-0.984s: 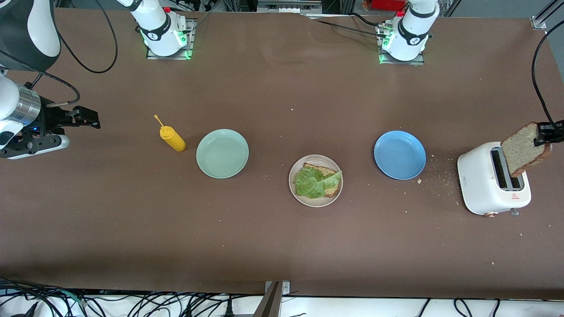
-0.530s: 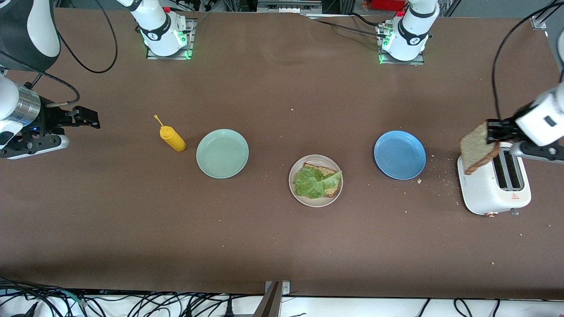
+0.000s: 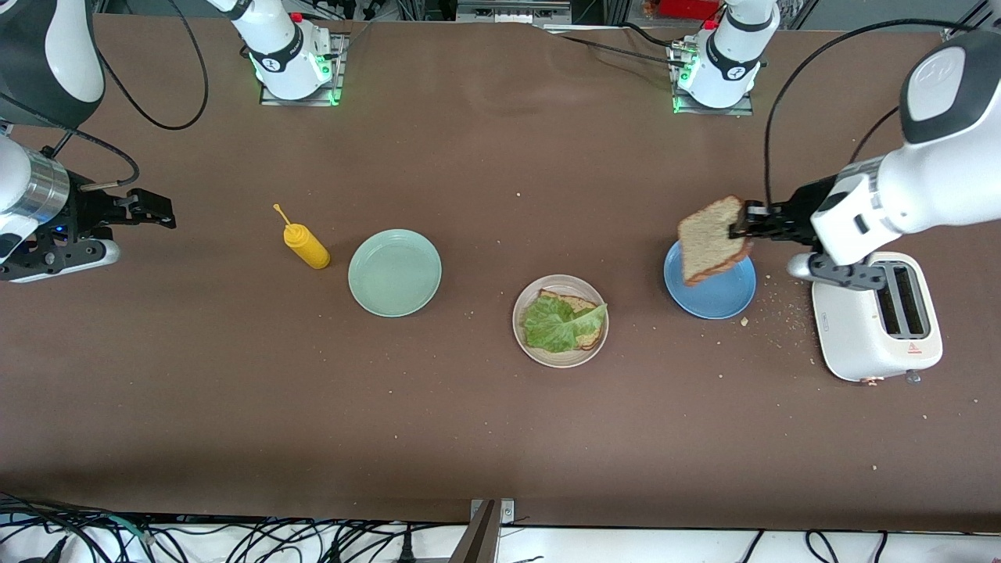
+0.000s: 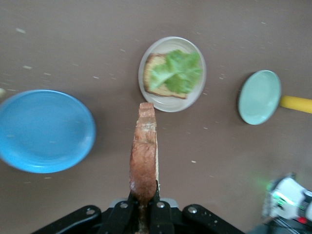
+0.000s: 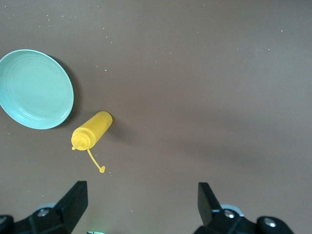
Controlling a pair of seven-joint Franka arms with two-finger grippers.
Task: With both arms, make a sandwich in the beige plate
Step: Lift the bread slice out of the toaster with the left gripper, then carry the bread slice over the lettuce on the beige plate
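The left gripper (image 3: pixel 739 228), jaws clamped on a bread slice (image 3: pixel 710 239), carries it over the blue plate (image 3: pixel 719 293). Next: set it on the lettuce (image 3: pixel 559 324) in the beige plate (image 3: pixel 522 332). The right gripper (image 3: pixel 152 209) waits, jaws wide and empty.

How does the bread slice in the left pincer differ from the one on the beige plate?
The held slice hangs on edge in the shut left pincer over the blue plate; the plated slice lies flat on the beige plate. The held slice is bare; lettuce covers most of the plated slice. Both are pale bread with a brown crust.
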